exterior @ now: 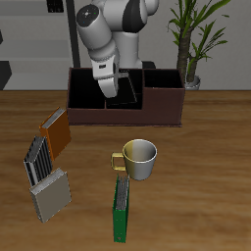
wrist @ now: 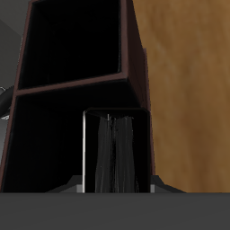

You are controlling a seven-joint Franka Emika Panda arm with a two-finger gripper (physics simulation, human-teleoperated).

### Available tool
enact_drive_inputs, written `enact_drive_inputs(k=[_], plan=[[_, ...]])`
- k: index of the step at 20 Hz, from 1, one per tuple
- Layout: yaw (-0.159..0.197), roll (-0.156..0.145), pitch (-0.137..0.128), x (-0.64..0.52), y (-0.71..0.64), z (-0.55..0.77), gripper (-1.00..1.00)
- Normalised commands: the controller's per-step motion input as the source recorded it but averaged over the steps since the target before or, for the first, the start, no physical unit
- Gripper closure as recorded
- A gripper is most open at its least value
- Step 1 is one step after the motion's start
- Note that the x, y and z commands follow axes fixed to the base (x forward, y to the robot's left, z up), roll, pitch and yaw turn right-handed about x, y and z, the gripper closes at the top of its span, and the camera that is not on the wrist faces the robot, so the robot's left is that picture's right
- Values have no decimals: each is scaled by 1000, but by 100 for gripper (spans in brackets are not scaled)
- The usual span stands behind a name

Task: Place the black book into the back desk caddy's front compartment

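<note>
back desk caddy cropped, jaws' state unclear

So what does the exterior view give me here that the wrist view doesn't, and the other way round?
Only the exterior view shows the white robot arm, the cream mug, the green book, the orange book, the light-grey file holder and the potted plant.

Only the wrist view shows up close the thin black book upright in the tool, inside a black-lined cell.

Both show the dark reddish-brown desk caddy and the wooden table.
</note>
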Motion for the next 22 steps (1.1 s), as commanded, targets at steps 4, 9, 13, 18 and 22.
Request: enact_drive_inputs(k=[4,9,13,18,22], plan=[[-9,-4,33,32,0,-157,100],[-7,1,54,14,-9,-236,100],[-2,-12,58,23,-47,-252,100],[-3,7,12,5,14,-94,100],[-75,22,29,-29,78,96,-100]])
